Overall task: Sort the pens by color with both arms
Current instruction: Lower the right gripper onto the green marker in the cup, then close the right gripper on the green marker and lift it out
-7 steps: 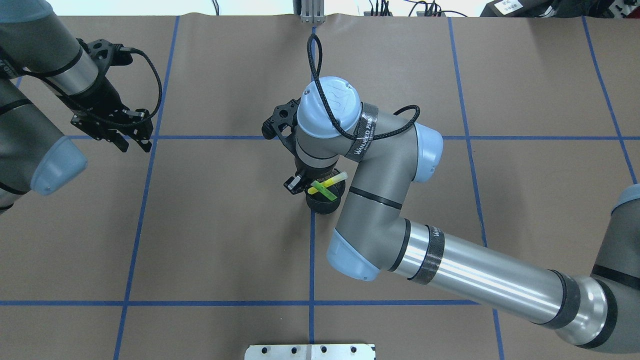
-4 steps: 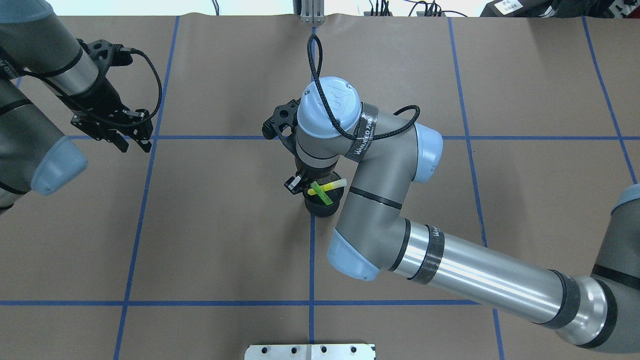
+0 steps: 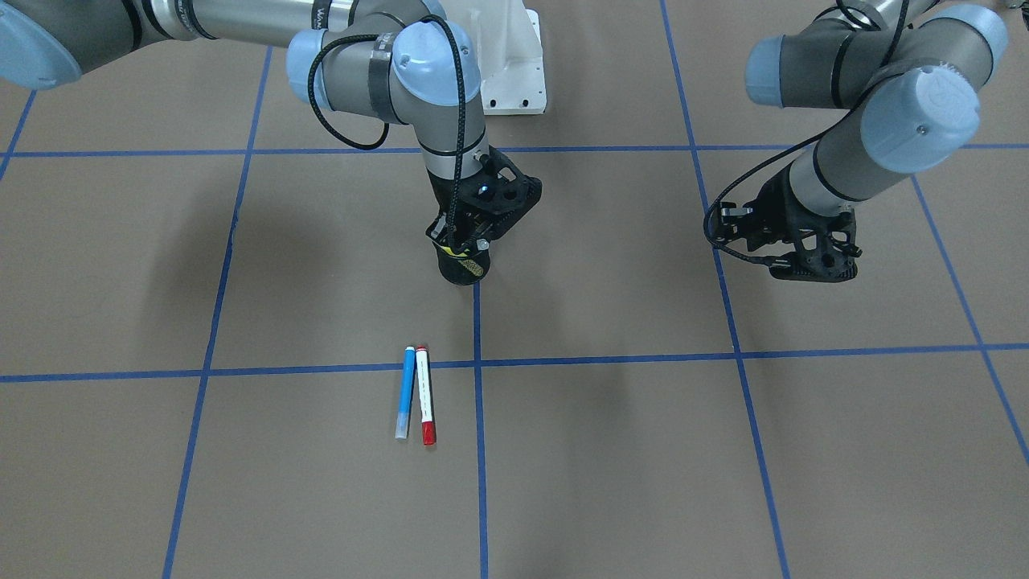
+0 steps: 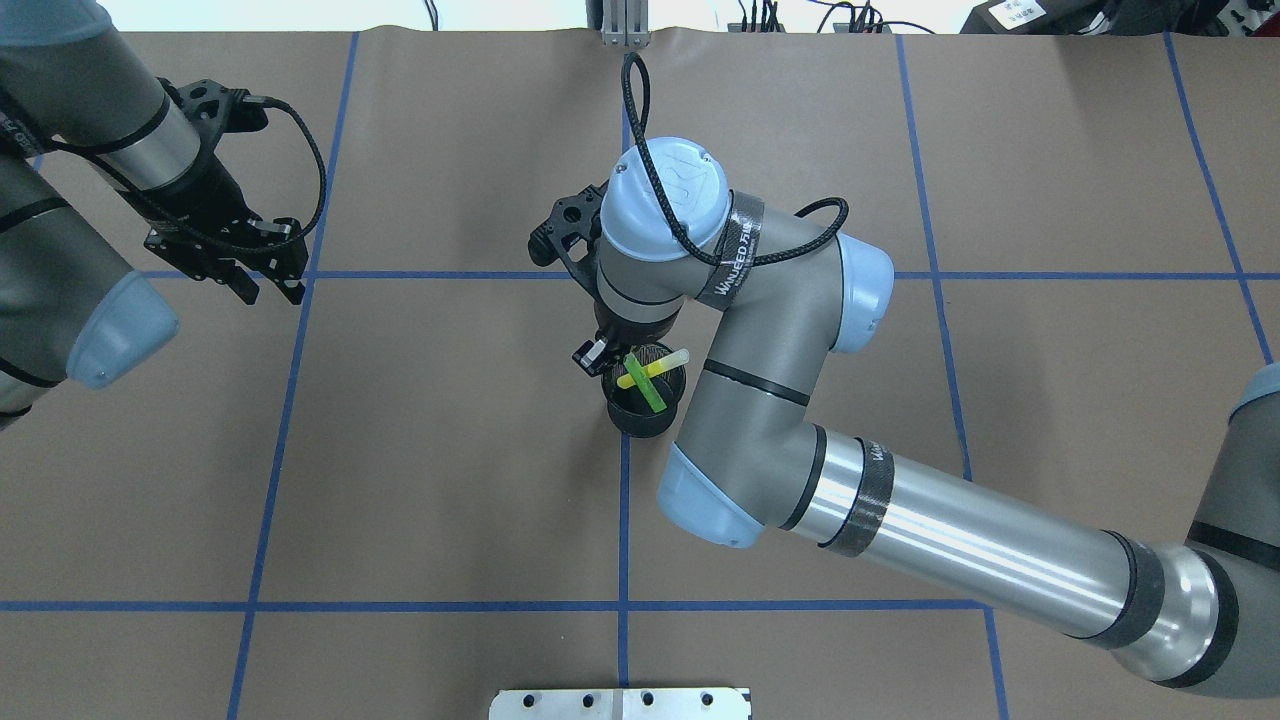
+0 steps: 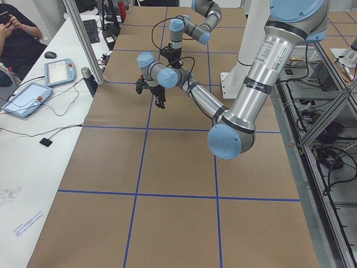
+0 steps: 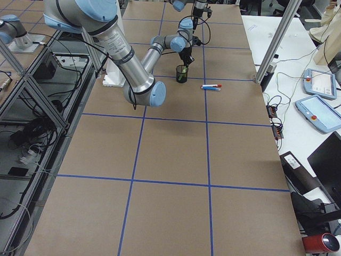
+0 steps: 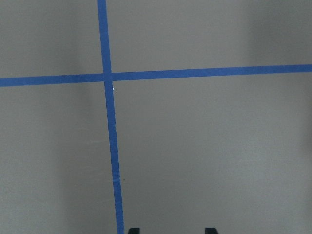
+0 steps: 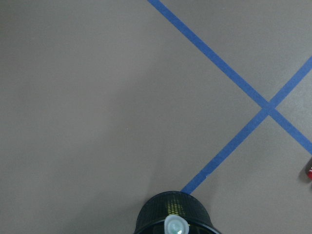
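Brown paper crossed by blue tape lines covers the table (image 3: 120, 482). In the front-facing view, lowest in the frame and just left of centre, two slim pens lie side by side, almost touching: the blue pen (image 3: 406, 392) with its clear cap toward the bottom edge, and the white pen with a red cap (image 3: 423, 394) to its right. Above them, near mid-frame, stands one black mesh cup (image 3: 462, 269). It holds the other two pens, the green pen (image 4: 652, 395) and the yellow pen (image 4: 668, 362), crossed over each other and apparently leaning on the rim. That makes four pens, two on the paper and two in the cup.

The right gripper (image 3: 460, 241) hangs directly over the cup's mouth. Its fingers are hidden, so I cannot tell whether they are spread or pinching anything. At the right of that frame, the left gripper (image 3: 808, 269) hovers over bare paper, well apart from the pens. Its fingertips (image 7: 132, 230) are spread, with nothing between them. Two arms in all; the white base (image 3: 510, 72) sits at the top.
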You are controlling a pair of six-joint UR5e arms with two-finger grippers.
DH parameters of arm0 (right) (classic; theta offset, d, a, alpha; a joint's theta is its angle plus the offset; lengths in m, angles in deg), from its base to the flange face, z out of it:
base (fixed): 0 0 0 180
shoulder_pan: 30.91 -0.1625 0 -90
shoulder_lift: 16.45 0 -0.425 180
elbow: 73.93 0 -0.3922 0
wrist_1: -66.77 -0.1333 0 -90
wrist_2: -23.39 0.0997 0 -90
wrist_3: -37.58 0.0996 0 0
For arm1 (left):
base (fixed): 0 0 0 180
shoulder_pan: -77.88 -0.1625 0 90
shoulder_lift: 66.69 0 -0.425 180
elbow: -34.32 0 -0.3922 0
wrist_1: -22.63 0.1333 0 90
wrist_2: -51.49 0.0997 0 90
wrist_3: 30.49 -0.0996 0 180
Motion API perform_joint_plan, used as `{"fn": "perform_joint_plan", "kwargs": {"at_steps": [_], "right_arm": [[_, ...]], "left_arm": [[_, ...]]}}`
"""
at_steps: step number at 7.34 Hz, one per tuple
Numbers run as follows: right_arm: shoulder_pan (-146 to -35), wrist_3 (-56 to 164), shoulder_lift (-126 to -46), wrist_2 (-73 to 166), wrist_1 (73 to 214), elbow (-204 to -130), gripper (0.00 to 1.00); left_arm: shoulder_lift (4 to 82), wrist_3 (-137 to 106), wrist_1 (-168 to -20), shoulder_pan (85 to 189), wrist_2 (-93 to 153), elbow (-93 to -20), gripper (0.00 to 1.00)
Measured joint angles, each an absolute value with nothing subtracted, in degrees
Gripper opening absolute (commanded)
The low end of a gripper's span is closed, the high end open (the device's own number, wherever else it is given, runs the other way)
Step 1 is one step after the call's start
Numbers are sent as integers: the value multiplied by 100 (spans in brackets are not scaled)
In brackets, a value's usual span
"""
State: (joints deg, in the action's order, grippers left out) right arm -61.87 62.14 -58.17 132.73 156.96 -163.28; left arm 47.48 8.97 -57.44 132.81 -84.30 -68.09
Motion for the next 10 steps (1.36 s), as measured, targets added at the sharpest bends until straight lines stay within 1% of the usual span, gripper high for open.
{"fn": "perform_joint_plan", "kwargs": {"at_steps": [5, 6, 10], "right_arm": [[-6424, 6131, -5461, 13513, 16550, -16682, 3], [-6457, 6146, -5448, 13573, 16659, -16770, 0], [-6740, 6609, -5364, 14084, 16884, -16918, 0]], "left_arm": [[4776, 944, -5744, 13267, -8430, -6807, 55], [4779, 957, -5744, 13265, -8428, -6807, 55], [4810, 967, -5744, 13257, -8406, -6808, 55]]}}
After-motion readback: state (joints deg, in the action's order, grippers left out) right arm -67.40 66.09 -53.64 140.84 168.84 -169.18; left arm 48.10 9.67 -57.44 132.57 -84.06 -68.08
